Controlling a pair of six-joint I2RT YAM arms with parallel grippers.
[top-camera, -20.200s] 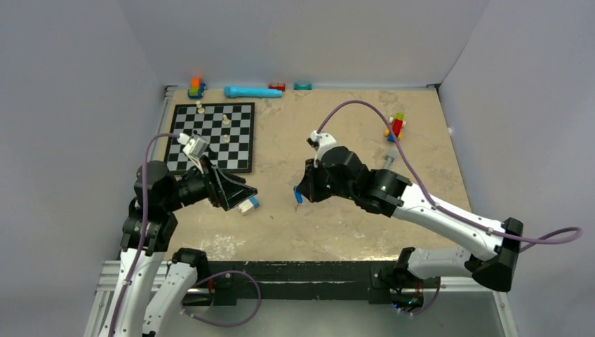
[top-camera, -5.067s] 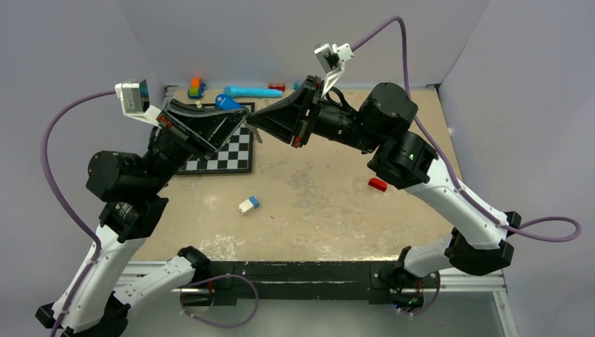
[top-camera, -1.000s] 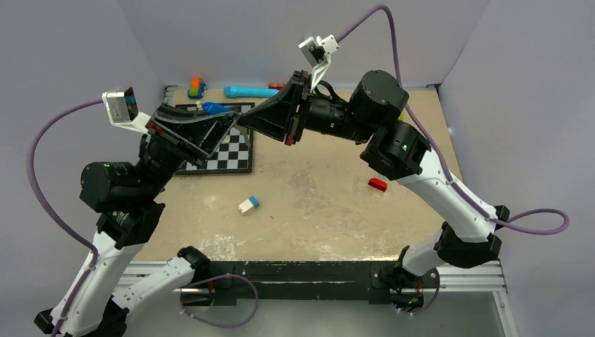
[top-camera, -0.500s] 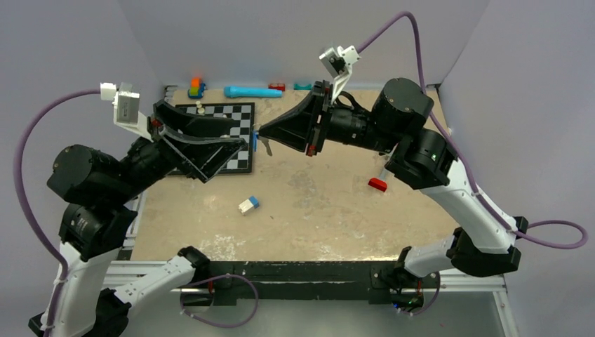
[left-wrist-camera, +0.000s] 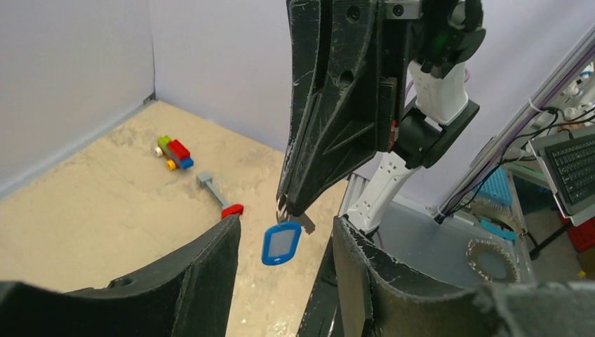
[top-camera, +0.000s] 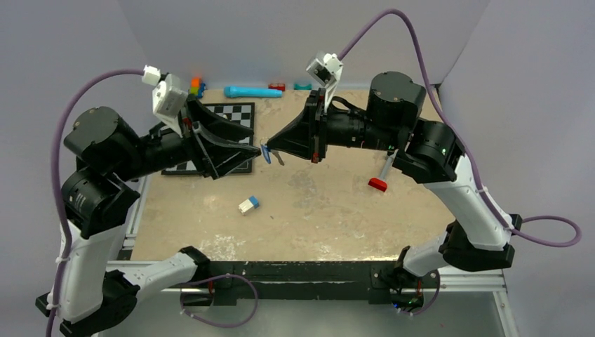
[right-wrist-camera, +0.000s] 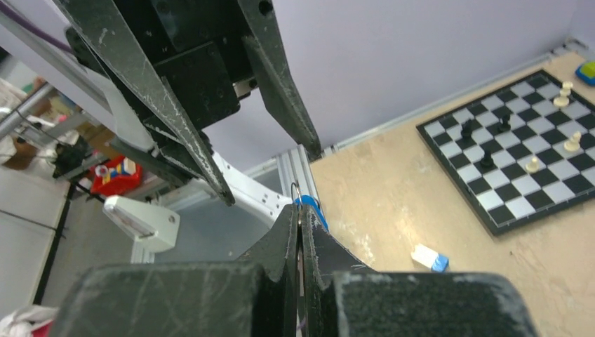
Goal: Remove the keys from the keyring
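My right gripper (top-camera: 270, 147) is raised above the table, shut on the thin wire keyring (right-wrist-camera: 297, 197). The blue key (left-wrist-camera: 281, 243) tag hangs from the ring just below the right fingertips (left-wrist-camera: 285, 208); it also shows in the top view (top-camera: 266, 154). The plain silver key hangs beside it. My left gripper (top-camera: 256, 142) is open, its fingertips just short of the hanging blue tag without touching it. From the right wrist the left gripper (right-wrist-camera: 271, 175) faces the ring with its jaws spread.
A white-and-blue block (top-camera: 248, 204) lies on the table below the grippers. A red-handled tool (top-camera: 379, 180) lies to the right. A chessboard (top-camera: 237, 111) with pieces sits at the back left, a cyan bar (top-camera: 252, 91) and small toys along the back wall.
The left gripper has risen close to the right gripper's tip, its open fingers now just short of the hanging blue tag. The right gripper has risen, still holding the ring.
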